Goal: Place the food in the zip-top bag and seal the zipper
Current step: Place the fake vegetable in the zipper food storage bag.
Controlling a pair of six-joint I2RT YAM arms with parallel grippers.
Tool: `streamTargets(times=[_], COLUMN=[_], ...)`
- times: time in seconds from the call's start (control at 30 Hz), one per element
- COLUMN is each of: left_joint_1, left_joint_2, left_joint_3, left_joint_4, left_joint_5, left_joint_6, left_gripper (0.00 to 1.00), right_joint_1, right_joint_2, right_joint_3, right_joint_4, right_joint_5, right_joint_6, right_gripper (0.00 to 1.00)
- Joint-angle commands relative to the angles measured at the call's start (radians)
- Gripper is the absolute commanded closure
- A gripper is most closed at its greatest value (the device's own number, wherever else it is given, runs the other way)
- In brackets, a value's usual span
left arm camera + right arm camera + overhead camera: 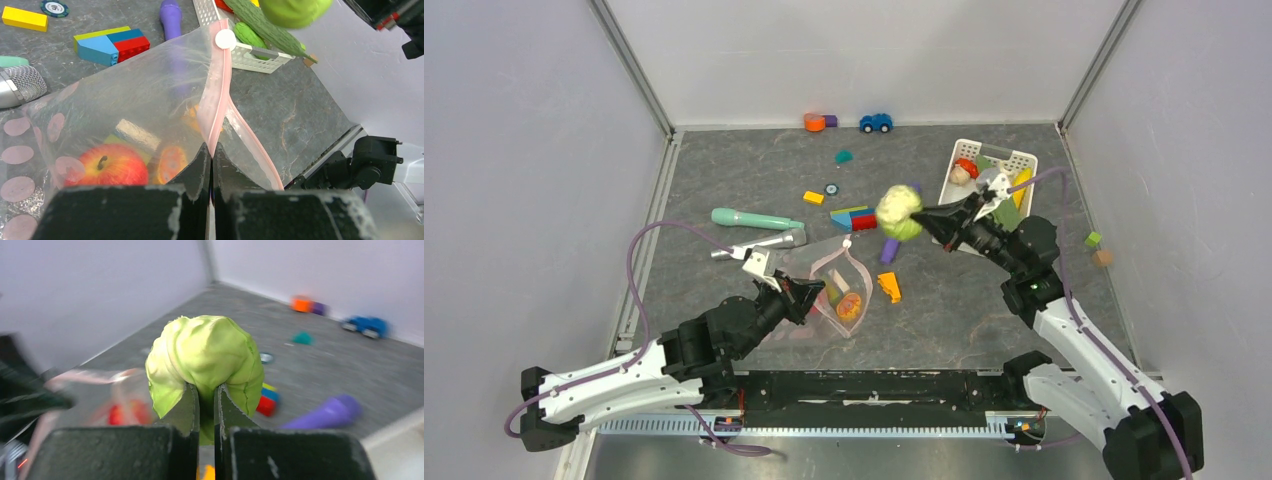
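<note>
Top view first. My right gripper [932,222], centre-right of the frame, is clamped on the round, wrinkled green cloth cabbage [900,211], which rides clear of the table. Below and to its left, at lower centre, lies the floppy clear polka-dot zip-top bag [844,305]. My left gripper [809,293] is pinched on the bag's near-left lip. The white slotted basket [1016,158] sits at upper right with more toy food in it.

Left wrist view now. My fingers are closed tight on the narrow pale-pink zipper strip [218,95], which climbs from centre frame to a white round tab near the top. The film balloons out to the left. Inside I see a red-and-yellow round fruit [102,162] at lower left, an orange piece beside it and a small beige block above. The other lip sags away to the lower right, so the mouth gapes only as a slim wedge.

Right wrist view. The cabbage fills the centre and my jaws bite its underside. The bag is a blur at lower left.

My read: the cabbage looks bulky for that opening. I'd hold the lip high and taut with the left, bring the cabbage low over the gap, and let go only once it is past the pink strip.
</note>
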Motion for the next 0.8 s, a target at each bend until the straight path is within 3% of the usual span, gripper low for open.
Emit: streamTargets(times=[0.0,0.2,0.33,0.53,0.77], left_joint_1=[0.004,0.004,0.003,0.003,0.003], left_joint_2=[-0.002,-0.01,-0.011,-0.016,-0.024], left_joint_3=[0.043,0.042,0.042,0.041,0.037], left_joint_4=[0.028,0.024,0.024,0.025,0.03], left_joint_5=[0.001,0.003,0.005,0.015,0.024], left_joint_6=[0.023,0.022,0.023,0.025,0.027], left_gripper=[0.98,0.98,0.98,0.98,0.98], right_joint_1=[0.128,0.281,0.341,0.408,0.443], right_joint_2=[0.012,0.043,0.077,0.156,0.219], right_joint_3=[0.006,-0.009,-0.001,0.104,0.133], right_joint_4=[0.182,0.297,0.234,-0.108,-0.207], right_joint_5=[-0.318,-0.468,-0.453,-0.229,-0.049], right_joint_6=[0.019,0.008,-0.068,-0.286,-0.321], right_gripper=[1.0,1.0,1.0,1.0,1.0])
